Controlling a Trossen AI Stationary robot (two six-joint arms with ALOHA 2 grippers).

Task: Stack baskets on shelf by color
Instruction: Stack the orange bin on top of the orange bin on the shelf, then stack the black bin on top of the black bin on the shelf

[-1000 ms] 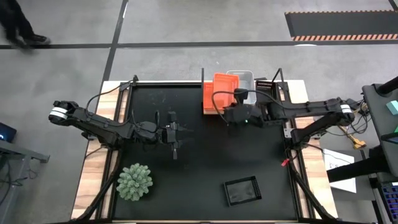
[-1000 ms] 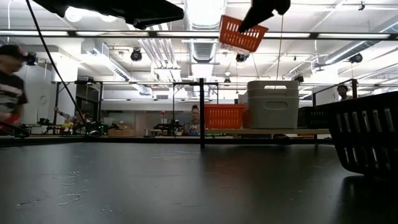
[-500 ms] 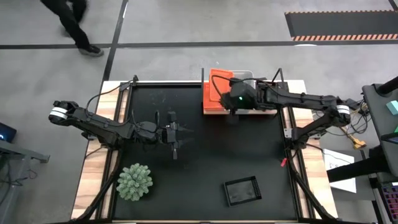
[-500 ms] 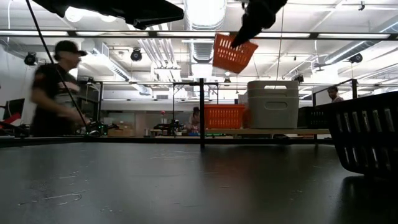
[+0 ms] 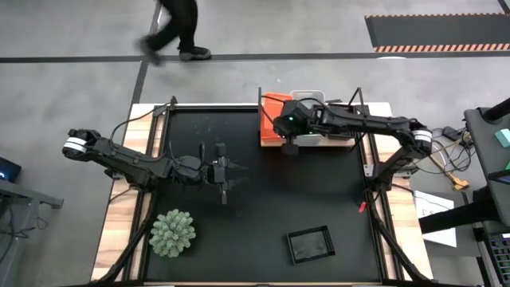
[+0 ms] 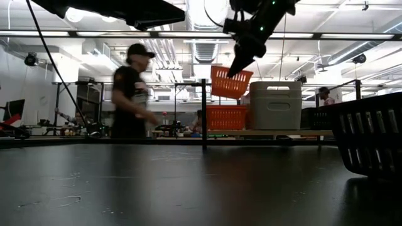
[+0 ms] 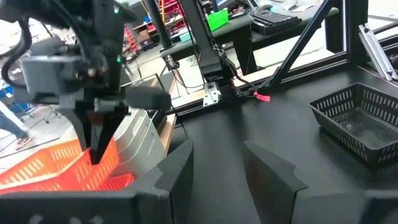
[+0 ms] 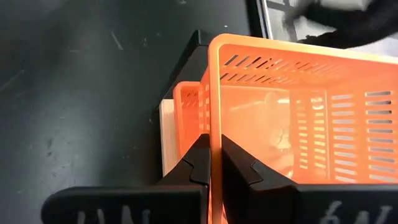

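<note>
My right gripper point(image 6: 240, 63) is shut on an orange basket point(image 6: 230, 83), which hangs tilted above another orange basket point(image 6: 226, 117) on the shelf point(image 6: 282, 132) at the table's far edge. A deeper white basket point(image 6: 275, 105) stands on the shelf beside it. A black basket point(image 5: 309, 243) rests on the mat near the front right. My left gripper point(image 5: 225, 171) hovers open over the mat's left half, with nothing between its fingers point(image 7: 180, 165). My right gripper pinches one side wall of the orange basket at its rim point(image 8: 214, 134), one finger point(image 8: 199, 163) outside the wall and the other inside. The fingers slant down from above. The basket hangs tilted and lifted clear, over the orange basket point(image 8: 186, 115) on the shelf.
A green spiky plant point(image 5: 173, 233) stands at the front left of the mat. Thin black posts point(image 6: 203, 113) rise from the shelf. A person point(image 5: 177, 24) walks across the floor beyond the far edge.
My right gripper has swung toward the table's left edge and down, carrying the orange basket from above the white basket to above the orange one on the shelf. The basket has sunk nearer the shelf and stays tilted. A person has walked past behind the table.
</note>
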